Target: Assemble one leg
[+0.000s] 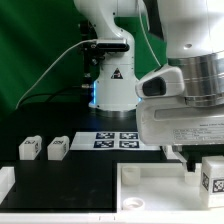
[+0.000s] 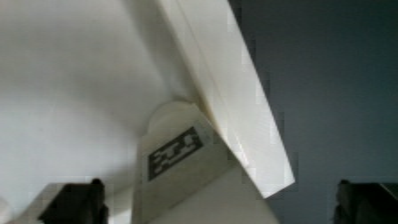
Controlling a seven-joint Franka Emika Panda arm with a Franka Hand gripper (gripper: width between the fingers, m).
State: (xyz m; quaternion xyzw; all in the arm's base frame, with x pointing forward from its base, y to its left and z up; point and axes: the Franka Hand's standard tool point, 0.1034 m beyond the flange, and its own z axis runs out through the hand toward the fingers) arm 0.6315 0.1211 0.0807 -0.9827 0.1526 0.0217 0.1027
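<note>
While the hand (image 2: pixel 222 204) hung wide open and empty over the leg (image 2: pixel 176 151), at the exterior view's lower right, an off-centre close could have tipped it against the panel (image 2: pixel 226 80).

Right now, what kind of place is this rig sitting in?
Probably a robotics lab bench: a robot arm base on a black table, a green curtain behind it, and a marker board and tagged white legs laid out.

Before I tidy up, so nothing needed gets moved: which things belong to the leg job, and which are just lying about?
Job: leg at the exterior view's right; white panel.
Lying about: two other legs; marker board.
</note>
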